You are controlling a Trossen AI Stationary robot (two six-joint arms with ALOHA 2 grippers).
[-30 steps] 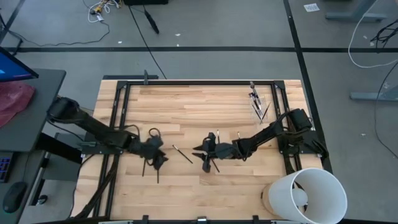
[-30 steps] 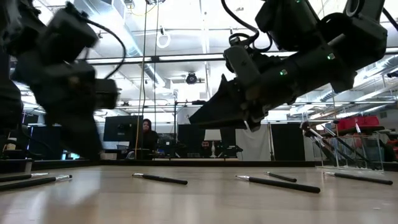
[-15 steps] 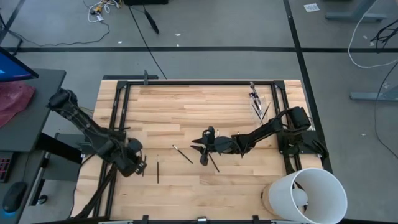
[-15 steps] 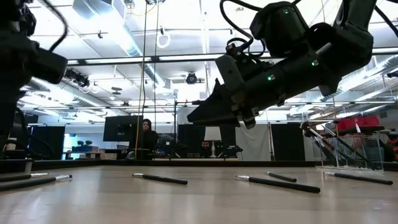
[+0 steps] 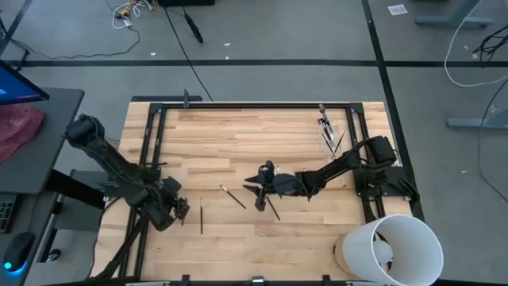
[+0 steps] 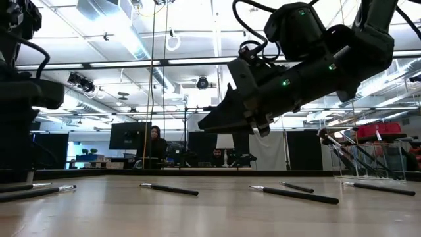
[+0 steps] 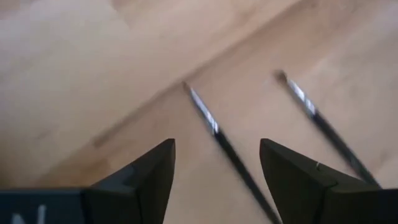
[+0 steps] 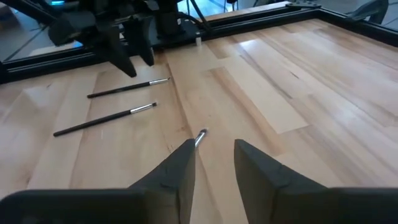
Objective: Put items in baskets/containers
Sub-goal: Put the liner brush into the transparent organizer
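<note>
Left tool [image 5: 179, 208]: fingers spread apart, holding nothing; low over the desk's left front part; a second ago it was further in, bunched over a brush, and it has since pulled back toward the left edge
Right tool [image 5: 260, 189]: near the desk's middle, raised off the wood; fingers [image 8: 261, 163] part-way apart, and a brush tip [image 8: 199, 137] shows between them, though I cannot tell whether it is gripped; barely shifted in the last half second
Desk [image 5: 238, 143]: pale wooden planks in a black frame
White bucket [image 5: 393, 248]: at the right front corner; unchanged
Clear cup [image 5: 329, 133]: right rear of the desk, brushes standing in it; unmoved
Loose brushes: one [image 5: 201, 217] just beside the left tool, uncovered since that tool withdrew; another [image 5: 232, 196] between the two tools
</note>
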